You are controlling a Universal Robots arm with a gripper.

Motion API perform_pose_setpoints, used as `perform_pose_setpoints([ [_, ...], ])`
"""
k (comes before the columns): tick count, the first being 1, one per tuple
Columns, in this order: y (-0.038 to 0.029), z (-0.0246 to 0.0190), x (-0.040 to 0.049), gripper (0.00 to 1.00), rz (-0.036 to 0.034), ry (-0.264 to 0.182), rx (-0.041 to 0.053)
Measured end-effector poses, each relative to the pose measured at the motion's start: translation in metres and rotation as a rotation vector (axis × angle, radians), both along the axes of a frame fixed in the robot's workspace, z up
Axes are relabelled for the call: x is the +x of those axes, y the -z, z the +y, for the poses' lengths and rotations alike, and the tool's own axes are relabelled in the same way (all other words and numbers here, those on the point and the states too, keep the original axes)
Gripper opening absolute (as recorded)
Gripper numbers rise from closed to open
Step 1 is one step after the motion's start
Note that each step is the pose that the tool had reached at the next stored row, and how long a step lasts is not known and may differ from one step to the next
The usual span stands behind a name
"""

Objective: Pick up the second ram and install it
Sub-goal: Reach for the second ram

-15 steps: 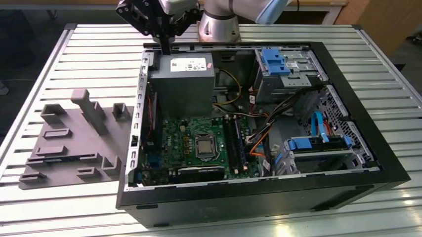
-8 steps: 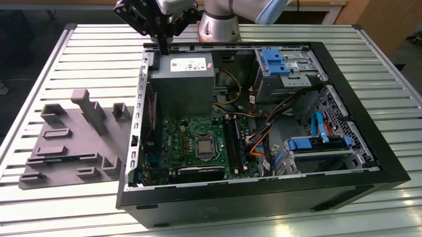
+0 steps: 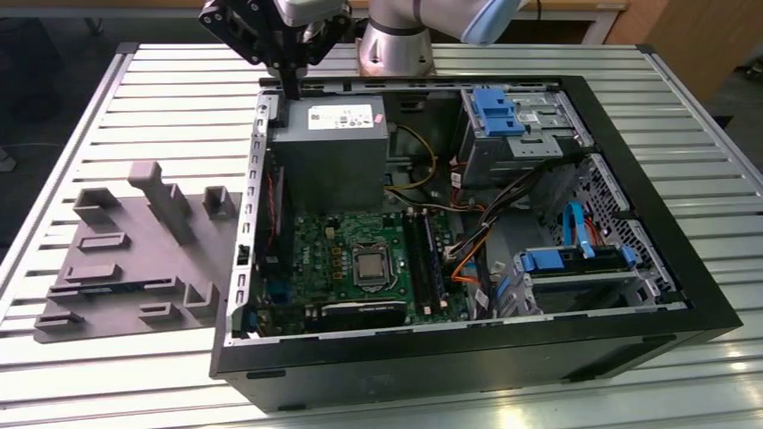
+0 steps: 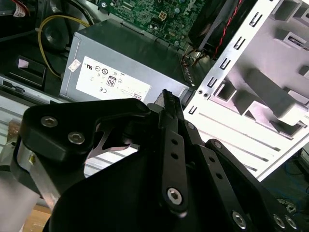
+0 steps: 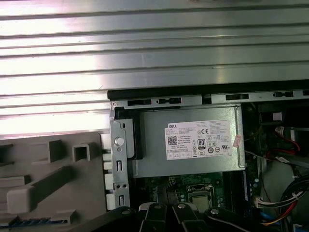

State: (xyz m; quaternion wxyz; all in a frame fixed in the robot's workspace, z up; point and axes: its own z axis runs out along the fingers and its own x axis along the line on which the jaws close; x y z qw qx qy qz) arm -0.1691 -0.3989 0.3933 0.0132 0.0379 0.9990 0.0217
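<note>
Ram (image 5: 29, 222) in the tray (image 3: 113, 315) slot looks light, stiff, fragile; you should pinch its long edges; gripper (image 3: 289, 89), above the case's (image 3: 477, 353) corner, has jaws closed, apparently empty.

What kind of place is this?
Probably a robotics lab workbench: an open desktop computer case lies on a slatted metal table beside a grey fixture tray, with a robot arm mounted nearby.

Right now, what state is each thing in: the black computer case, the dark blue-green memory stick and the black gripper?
Black computer case: side panel off, insides exposed.
Dark blue-green memory stick: lying in the grey plastic tray.
Black gripper: shut, above the case's rim, apart from the stick.
</note>
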Motion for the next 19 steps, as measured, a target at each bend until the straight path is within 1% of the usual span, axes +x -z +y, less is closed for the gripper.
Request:
perform_pose_setpoints([
  [19,0.0000,0.0000,-0.0097,0.11,0.0000,0.000,0.0000],
])
